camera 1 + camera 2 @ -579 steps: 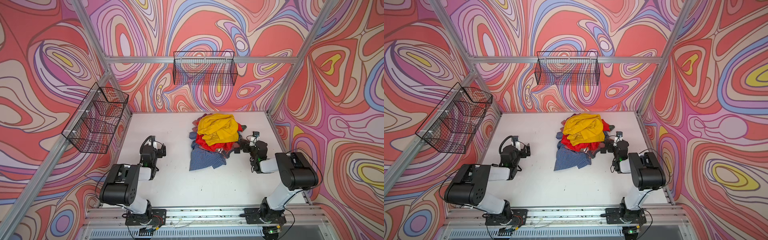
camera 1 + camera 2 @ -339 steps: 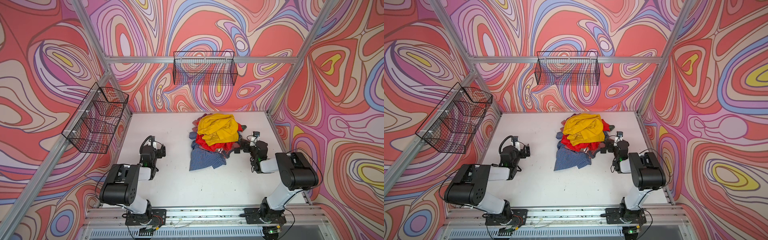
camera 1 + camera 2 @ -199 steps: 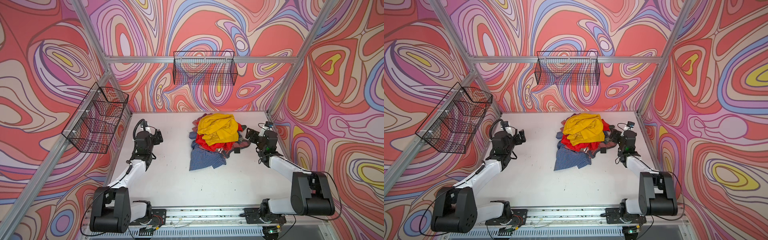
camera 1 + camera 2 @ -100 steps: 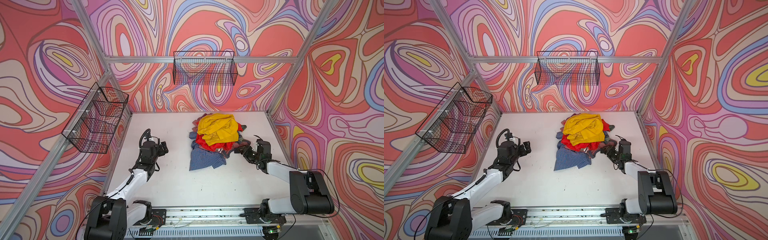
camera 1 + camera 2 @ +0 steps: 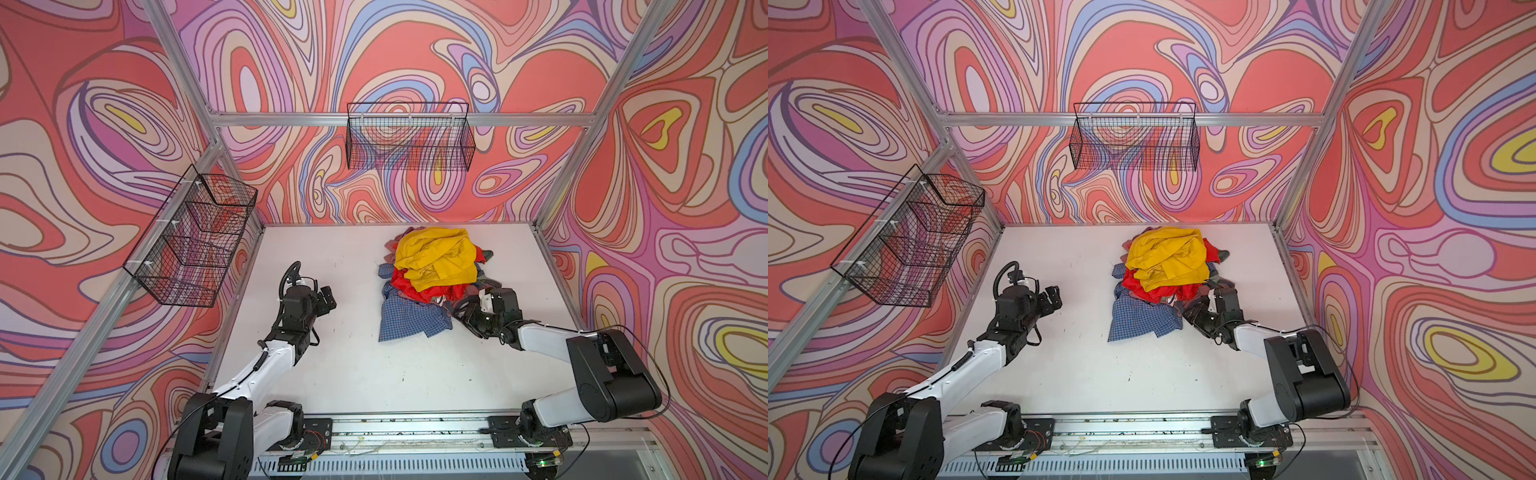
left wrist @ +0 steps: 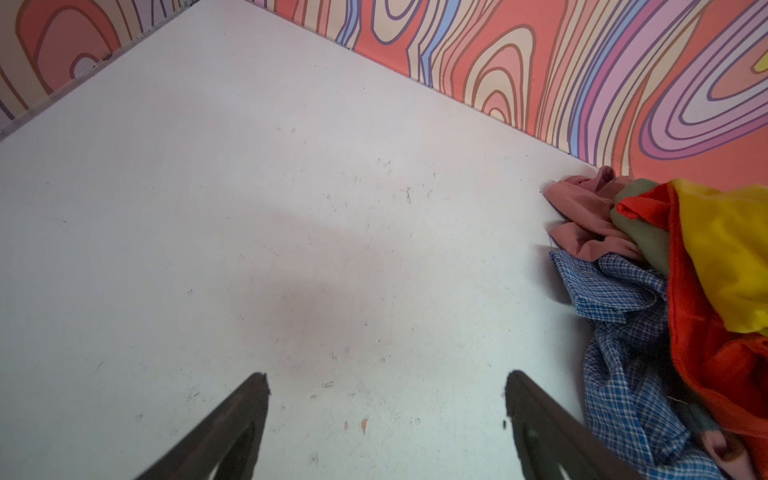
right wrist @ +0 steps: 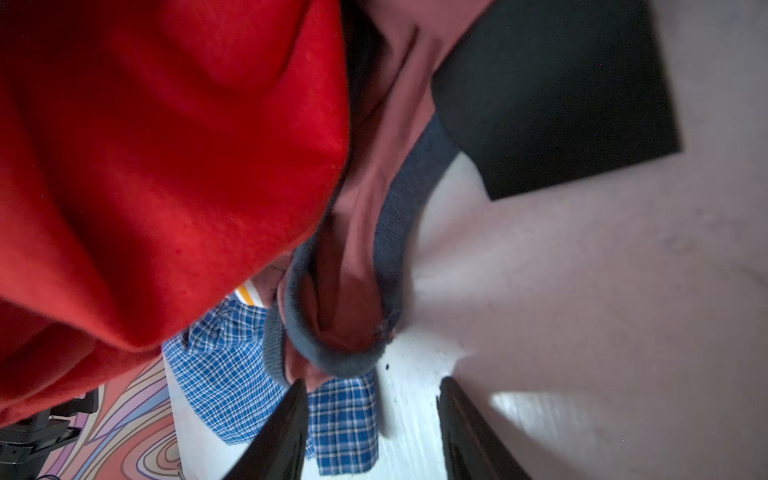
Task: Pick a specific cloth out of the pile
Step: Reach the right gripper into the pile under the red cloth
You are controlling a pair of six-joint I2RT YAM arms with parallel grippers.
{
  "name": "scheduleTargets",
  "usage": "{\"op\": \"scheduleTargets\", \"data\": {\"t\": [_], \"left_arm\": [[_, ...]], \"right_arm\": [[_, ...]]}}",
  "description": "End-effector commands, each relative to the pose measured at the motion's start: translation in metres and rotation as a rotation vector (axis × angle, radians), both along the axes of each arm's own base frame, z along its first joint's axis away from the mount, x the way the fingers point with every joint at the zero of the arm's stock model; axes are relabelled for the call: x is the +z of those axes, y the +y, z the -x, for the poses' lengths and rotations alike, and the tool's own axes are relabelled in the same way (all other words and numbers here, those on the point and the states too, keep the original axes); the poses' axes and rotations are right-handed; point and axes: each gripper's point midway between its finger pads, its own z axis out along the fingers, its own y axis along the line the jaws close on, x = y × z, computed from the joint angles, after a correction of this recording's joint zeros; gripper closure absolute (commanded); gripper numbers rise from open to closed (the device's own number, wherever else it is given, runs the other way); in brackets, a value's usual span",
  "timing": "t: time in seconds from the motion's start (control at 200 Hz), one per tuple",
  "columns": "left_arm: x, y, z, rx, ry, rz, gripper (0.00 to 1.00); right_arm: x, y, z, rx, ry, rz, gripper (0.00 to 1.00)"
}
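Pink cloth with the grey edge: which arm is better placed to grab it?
Right. The right tool is open at the pile, the pink cloth just ahead of it; the left tool hangs over bare table.

A flat white tabletop (image 5: 374,374) carries small dark specks and scuffs, and a few orange flecks (image 6: 363,424) show in the left wrist view. Walls printed with red, pink, lilac and blue swirls (image 5: 415,62) enclose it on three sides, framed by silver aluminium bars (image 5: 291,119). A long black wire basket (image 5: 409,141) hangs on the back bar. A second black wire basket (image 5: 191,245), split by wire partitions, hangs on the left bar. A metal rail (image 5: 415,426) runs along the front edge.
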Motion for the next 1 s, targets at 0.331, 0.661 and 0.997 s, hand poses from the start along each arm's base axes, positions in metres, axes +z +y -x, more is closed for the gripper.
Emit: {"op": "scheduleTargets", "data": {"t": [0.331, 0.661, 0.997], "left_arm": [[0.001, -0.002, 0.007, -0.001, -0.002, 0.021, 0.08], [0.0, 0.0, 0.012, 0.007, 0.011, 0.013, 0.08], [0.001, -0.008, 0.01, -0.032, 0.027, 0.007, 0.09]], "right_arm": [[-0.003, 0.013, -0.034, -0.001, -0.042, -0.02, 0.46], [-0.003, 0.021, -0.036, 0.003, -0.062, -0.053, 0.72], [0.044, 0.021, -0.042, 0.0, -0.223, -0.069, 1.0]]}}
